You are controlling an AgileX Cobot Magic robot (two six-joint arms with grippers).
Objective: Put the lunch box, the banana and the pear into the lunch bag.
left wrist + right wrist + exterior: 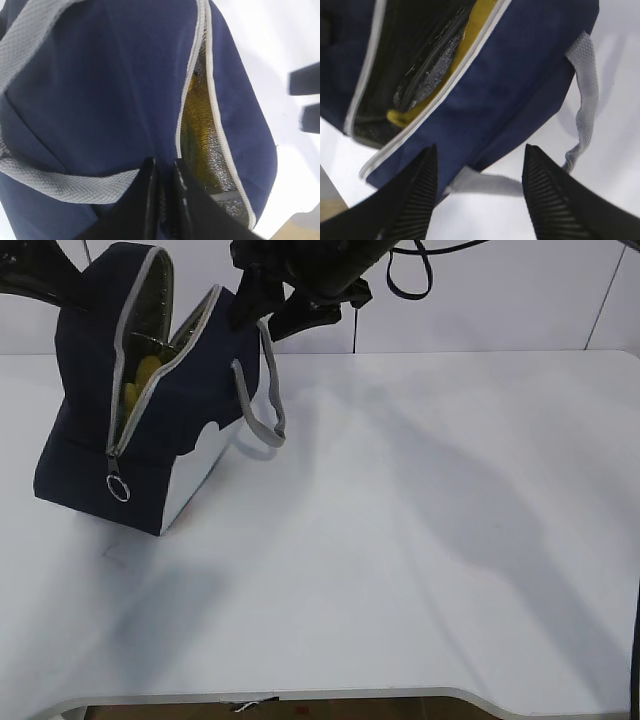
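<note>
The navy lunch bag [95, 390] sits tilted at the table's left with its grey zipper open. Yellow fruit [145, 372] shows inside the opening; I cannot tell pear from banana there. In the right wrist view a long yellow banana [470, 30] lies along the silver lining inside the bag [520, 75]. The lunch box is hidden. My left gripper [162, 167] is shut, pinching the bag's navy fabric [100, 85] beside the opening. My right gripper [480, 150] is open and empty, just above the bag's far side and grey strap; it also shows in the exterior view [275, 315].
The ring zip pull [118, 488] hangs at the bag's front end. A grey strap handle [262, 430] droops above the white table [420, 540]. My left arm [35, 282] comes in at the top left. The table's front edge [300, 695] runs along the bottom.
</note>
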